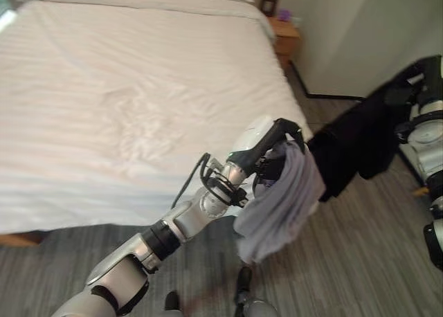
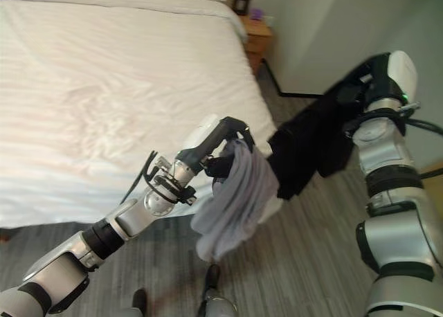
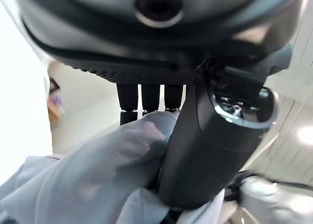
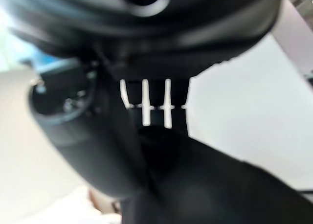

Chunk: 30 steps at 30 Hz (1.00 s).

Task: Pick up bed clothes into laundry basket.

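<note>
My left hand [image 1: 273, 147] is shut on a grey garment [image 1: 280, 206] that hangs down past the bed's near right corner. In the left wrist view the grey garment [image 3: 102, 180] is pinched between the thumb [image 3: 205, 150] and the fingers. My right hand [image 2: 370, 78] is raised at the right, shut on a black garment [image 2: 311, 147] that drapes down toward the bed corner. The right wrist view shows the black garment [image 4: 205, 185] held against the thumb [image 4: 93, 141]. The white bed [image 1: 124, 88] lies wide across the view, its sheet a little rumpled in the middle.
A wooden nightstand [image 1: 285, 37] with small items stands at the bed's far right corner, by a pale wall [image 1: 346, 33]. Grey striped carpet [image 1: 360, 248] covers the floor beside and below the bed.
</note>
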Tool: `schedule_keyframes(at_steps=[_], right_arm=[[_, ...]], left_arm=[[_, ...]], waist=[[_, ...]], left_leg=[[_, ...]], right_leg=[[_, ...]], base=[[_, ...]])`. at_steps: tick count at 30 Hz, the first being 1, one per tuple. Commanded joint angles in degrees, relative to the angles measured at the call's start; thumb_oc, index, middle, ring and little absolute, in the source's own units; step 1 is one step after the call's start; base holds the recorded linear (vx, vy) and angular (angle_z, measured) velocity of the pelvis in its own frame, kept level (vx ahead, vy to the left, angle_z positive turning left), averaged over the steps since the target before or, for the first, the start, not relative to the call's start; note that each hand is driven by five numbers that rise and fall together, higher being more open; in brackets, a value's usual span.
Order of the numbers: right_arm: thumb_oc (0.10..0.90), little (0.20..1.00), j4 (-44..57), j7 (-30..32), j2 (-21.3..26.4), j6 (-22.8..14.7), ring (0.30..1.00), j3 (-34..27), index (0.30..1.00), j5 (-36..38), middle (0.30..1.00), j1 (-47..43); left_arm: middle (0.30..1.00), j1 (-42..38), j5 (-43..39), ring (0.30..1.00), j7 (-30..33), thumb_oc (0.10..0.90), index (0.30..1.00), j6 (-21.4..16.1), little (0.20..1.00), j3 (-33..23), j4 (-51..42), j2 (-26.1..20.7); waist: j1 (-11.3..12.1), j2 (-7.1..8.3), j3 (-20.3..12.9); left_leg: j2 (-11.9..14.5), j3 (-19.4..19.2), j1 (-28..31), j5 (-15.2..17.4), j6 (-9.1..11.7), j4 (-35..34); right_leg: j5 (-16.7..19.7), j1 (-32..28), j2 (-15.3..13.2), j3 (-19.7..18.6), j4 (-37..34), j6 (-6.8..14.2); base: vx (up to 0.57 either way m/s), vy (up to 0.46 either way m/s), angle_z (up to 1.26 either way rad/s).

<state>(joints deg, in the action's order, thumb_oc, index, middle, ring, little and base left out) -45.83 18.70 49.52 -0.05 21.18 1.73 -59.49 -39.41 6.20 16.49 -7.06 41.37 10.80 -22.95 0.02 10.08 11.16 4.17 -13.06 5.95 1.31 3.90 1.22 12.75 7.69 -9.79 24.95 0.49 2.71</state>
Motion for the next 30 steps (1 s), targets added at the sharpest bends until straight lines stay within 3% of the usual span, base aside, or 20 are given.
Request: schedule_keyframes(at_steps=[1,4,5,6,10,13,16,17,19,20,21,23,24,25,26,27,29,30], right_arm=[[0.400,0.300,5.47,6.66,9.31,-3.54,0.300,1.23,0.300,-2.21,0.300,-7.91],[0.400,0.300,7.89,6.40,3.27,-1.61,0.300,4.23,0.300,-8.04,0.300,-13.72],[0.400,0.300,7.94,6.41,3.06,-1.49,0.300,4.36,0.300,-8.14,0.300,-13.81],[0.400,0.300,9.50,6.49,-0.72,-0.19,0.300,3.40,0.300,-11.50,0.300,-13.46],[0.400,0.300,11.62,6.64,-7.68,1.39,0.300,1.71,0.300,-17.06,0.300,-10.23],[0.400,0.300,13.07,6.39,-9.97,2.08,0.300,0.86,0.300,-18.66,0.300,-8.85],[0.400,0.300,14.89,6.89,-13.26,2.54,0.300,1.45,0.300,-21.04,0.300,-8.51],[0.400,0.300,15.99,7.22,-14.10,2.57,0.300,2.48,0.300,-22.31,0.300,-9.52],[0.400,0.300,19.30,7.31,-16.24,3.19,0.300,4.26,0.300,-25.26,0.300,-11.55],[0.400,0.300,22.41,7.54,-15.35,3.22,0.300,4.68,0.300,-26.54,0.300,-11.06],[0.400,0.300,24.63,8.01,-13.82,3.47,0.300,4.36,0.300,-27.64,0.300,-10.62],[0.400,0.300,26.71,8.71,-12.43,4.36,0.300,3.19,0.300,-28.91,0.300,-10.05],[0.400,0.300,27.50,9.04,-12.57,4.37,0.300,2.99,0.300,-29.39,0.300,-8.80],[0.400,0.300,27.61,9.19,-12.38,4.28,0.300,2.96,0.300,-29.50,0.300,-7.89],[0.400,0.300,27.70,9.20,-12.30,4.25,0.300,2.75,0.300,-29.52,0.300,-7.62],[0.400,0.300,27.74,9.07,-11.82,4.21,0.300,2.54,0.300,-29.38,0.300,-7.29],[0.400,0.300,24.53,8.85,-10.02,4.71,0.300,3.61,0.300,-28.92,0.300,-9.37],[0.400,0.300,23.54,8.92,-9.68,4.34,0.300,4.04,0.300,-28.26,0.300,-9.17]], left_arm=[[0.300,-5.95,-1.06,0.300,2.25,0.400,0.300,-4.44,0.300,-7.22,-6.47,5.82],[0.300,-2.31,-0.83,0.300,-0.33,0.400,0.300,-3.95,0.300,-9.09,-10.59,3.50],[0.300,-2.10,-0.85,0.300,-0.43,0.400,0.300,-3.86,0.300,-9.32,-10.80,3.38],[0.300,-0.21,-1.15,0.300,-1.26,0.400,0.300,-3.80,0.300,-10.52,-13.43,3.32],[0.300,3.56,-1.01,0.300,-0.11,0.400,0.300,-3.51,0.300,-13.60,-15.56,3.62],[0.300,4.65,-0.90,0.300,0.28,0.400,0.300,-3.06,0.300,-14.46,-16.56,3.09],[0.300,5.67,-0.42,0.300,1.95,0.400,0.300,-2.82,0.300,-15.50,-15.62,3.95],[0.300,4.93,-0.15,0.300,2.83,0.400,0.300,-2.67,0.300,-15.58,-15.07,3.99],[0.300,3.02,0.84,0.300,5.52,0.400,0.300,-2.23,0.300,-16.40,-13.62,4.47],[0.300,2.81,1.01,0.300,6.77,0.400,0.300,-2.05,0.300,-16.71,-13.25,5.02],[0.300,1.85,1.37,0.300,7.72,0.400,0.300,-1.82,0.300,-16.87,-12.55,6.05],[0.300,0.68,2.18,0.300,8.24,0.400,0.300,-1.25,0.300,-16.20,-12.29,6.73],[0.300,1.51,2.34,0.300,8.38,0.400,0.300,-1.20,0.300,-15.53,-12.71,7.03],[0.300,2.40,2.63,0.300,8.21,0.400,0.300,-1.51,0.300,-15.23,-13.40,7.22],[0.300,2.58,2.69,0.300,8.17,0.400,0.300,-1.48,0.300,-15.06,-13.59,7.19],[0.300,2.93,3.18,0.300,7.82,0.400,0.300,-1.65,0.300,-14.91,-13.89,7.12],[0.300,1.86,3.65,0.300,7.69,0.400,0.300,-2.10,0.300,-15.65,-13.17,7.51],[0.300,0.90,3.62,0.300,8.23,0.400,0.300,-2.23,0.300,-16.00,-11.92,8.12]], waist=[[-0.02,-5.53,-2.74],[-0.81,-6.07,-4.39],[-0.68,-6.10,-4.46],[-1.16,-7.37,-5.49],[-0.66,-9.74,-5.45],[-0.16,-9.94,-5.26],[-2.14,-11.29,-4.80],[-2.44,-11.75,-4.19],[-1.22,-13.48,-2.17],[-0.16,-13.17,-0.78],[1.03,-11.70,0.23],[2.54,-9.08,1.56],[3.32,-8.70,2.44],[3.96,-8.34,3.33],[3.89,-8.56,3.16],[4.14,-8.71,3.55],[6.43,-10.54,3.42],[6.64,-10.99,2.83]], left_leg=[[1.71,-1.77,1.36,3.61,-1.61,-5.85],[1.82,-9.15,2.10,2.90,-2.48,-5.81],[1.78,-9.49,2.20,2.96,-2.49,-5.84],[1.64,-11.07,2.99,4.02,-2.59,-5.95],[2.74,-17.11,3.21,2.31,-1.66,-5.54],[4.25,-18.56,2.34,1.18,-0.62,-4.38],[8.10,-20.81,2.31,0.66,1.42,1.09],[9.65,-20.34,1.13,-0.37,2.26,5.55],[12.21,-12.67,-2.93,-4.22,5.48,20.67],[10.95,-7.15,-5.92,-6.27,4.87,30.37],[8.63,-1.50,-10.47,-5.72,4.97,44.55],[7.29,4.74,-17.29,-2.63,4.04,64.76],[2.75,6.64,-21.68,1.42,3.60,73.16],[-0.80,6.74,-24.91,3.08,3.73,77.66],[-0.68,7.07,-25.53,3.33,3.69,78.38],[-2.18,6.68,-27.93,3.76,3.91,78.68],[0.29,5.92,-32.41,4.02,3.34,65.34],[1.01,3.64,-30.80,3.38,2.50,53.50]], right_leg=[[-8.29,-6.17,-4.83,0.89,1.16,9.18],[-6.86,-8.18,-7.65,-0.54,3.85,9.27],[-6.79,-8.02,-7.63,-0.91,3.85,9.29],[-7.35,-9.31,-8.33,-1.71,4.14,10.13],[-7.38,-10.32,-10.21,4.76,4.21,10.15],[-8.85,-10.50,-8.89,6.31,2.08,9.08],[-12.02,-9.97,-5.29,2.81,-1.94,6.87],[-12.82,-10.21,-4.16,1.53,-3.12,6.20],[-15.11,-10.70,-0.34,-2.59,-5.19,3.59],[-15.12,-10.11,-0.02,-4.52,-5.16,1.89],[-14.77,-9.77,-0.32,-6.96,-5.21,0.32],[-14.77,-10.27,-1.07,-8.82,-5.09,-1.21],[-14.98,-10.89,-0.60,-10.19,-4.37,-1.77],[-14.92,-11.79,-0.40,-11.39,-4.12,-1.93],[-14.98,-11.65,-0.18,-11.19,-4.15,-1.88],[-15.20,-12.50,0.64,-11.85,-4.25,-1.80],[-17.26,-15.44,3.15,-12.64,-5.45,-1.22],[-17.82,-15.84,3.15,-12.58,-5.49,-0.61]], base=[[-0.09,-0.048,-1.56],[-0.09,-0.055,-1.98],[0.06,-0.081,-2.60],[0.07,-0.090,-1.40],[-0.02,-0.203,-1.15],[0.00,-0.270,-0.93],[0.10,-0.448,-0.84],[0.09,-0.320,-0.51],[0.12,-0.311,-0.80],[0.06,-0.337,-1.73],[0.02,-0.346,-2.10],[0.07,-0.302,-1.91],[0.13,-0.181,-1.26],[0.08,-0.080,-0.71],[0.11,-0.078,-0.56],[0.20,-0.072,-0.51],[0.38,-0.051,-0.43],[0.46,0.114,-0.62]])
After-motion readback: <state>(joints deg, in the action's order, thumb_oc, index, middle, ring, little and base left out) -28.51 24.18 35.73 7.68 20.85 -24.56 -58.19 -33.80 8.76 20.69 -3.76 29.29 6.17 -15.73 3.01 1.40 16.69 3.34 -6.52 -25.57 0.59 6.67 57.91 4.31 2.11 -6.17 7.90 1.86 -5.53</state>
